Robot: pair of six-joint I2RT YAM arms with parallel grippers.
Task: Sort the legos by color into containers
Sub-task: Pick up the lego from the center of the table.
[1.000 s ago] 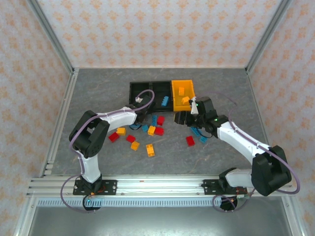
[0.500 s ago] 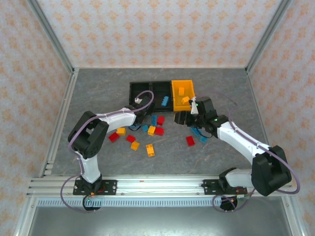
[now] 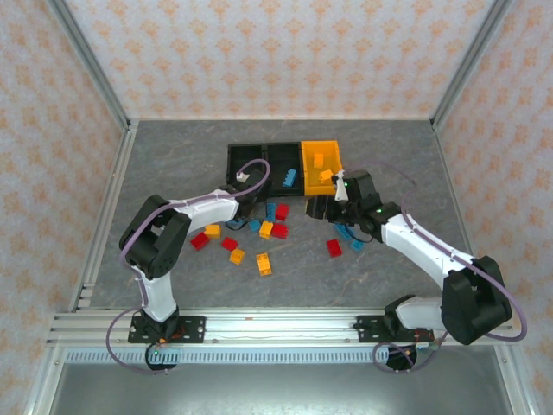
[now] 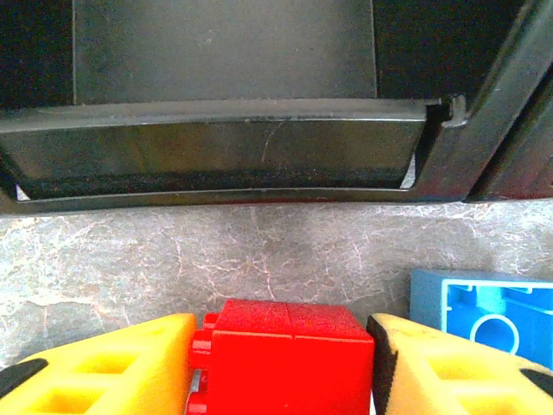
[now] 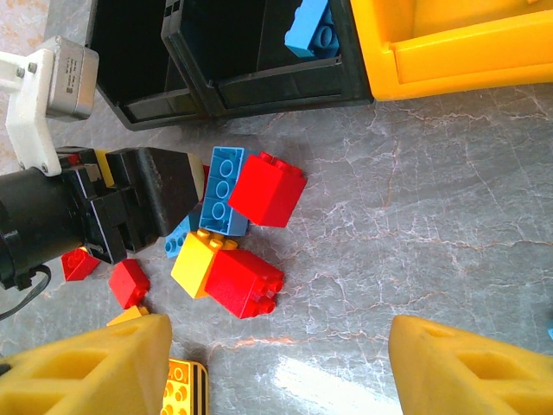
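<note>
Grey marbled table (image 3: 173,156), walls (image 3: 285,52) in pale orange-patterned paper, aluminium frame posts (image 3: 91,60) at the corners.

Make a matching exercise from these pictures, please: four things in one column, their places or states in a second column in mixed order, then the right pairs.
Things:
1. red brick nearest the left wrist camera
2. rearmost blue brick
3. rearmost orange-yellow brick
4. right gripper

Places or states:
a. inside the orange-yellow bin
b. between the fingers of the left gripper
c. inside the middle black bin
d. open, holding nothing

Pairs: 1-b, 2-c, 3-a, 4-d.
</note>
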